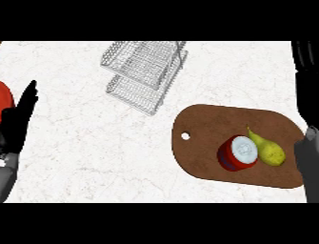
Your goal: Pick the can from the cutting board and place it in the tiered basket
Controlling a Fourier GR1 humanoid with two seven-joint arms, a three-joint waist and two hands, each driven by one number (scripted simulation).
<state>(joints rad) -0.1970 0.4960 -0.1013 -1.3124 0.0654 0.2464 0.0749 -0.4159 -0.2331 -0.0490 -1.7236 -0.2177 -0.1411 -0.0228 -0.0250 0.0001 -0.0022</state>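
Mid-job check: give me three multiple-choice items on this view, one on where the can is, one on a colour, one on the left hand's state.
1. Where is the can?
A. in the basket
B. on the cutting board beside the pear
C. in the left hand

2. What colour is the can's side?
A. red
B. blue
C. green

3. How is the left hand?
A. curled round the can
B. open, holding nothing
C. inside the basket

Answers:
1 B, it stands on the cutting board touching the pear.
2 A, its wall shows red under a pale top.
3 B, straight fingers at the view's left, far from the basket.
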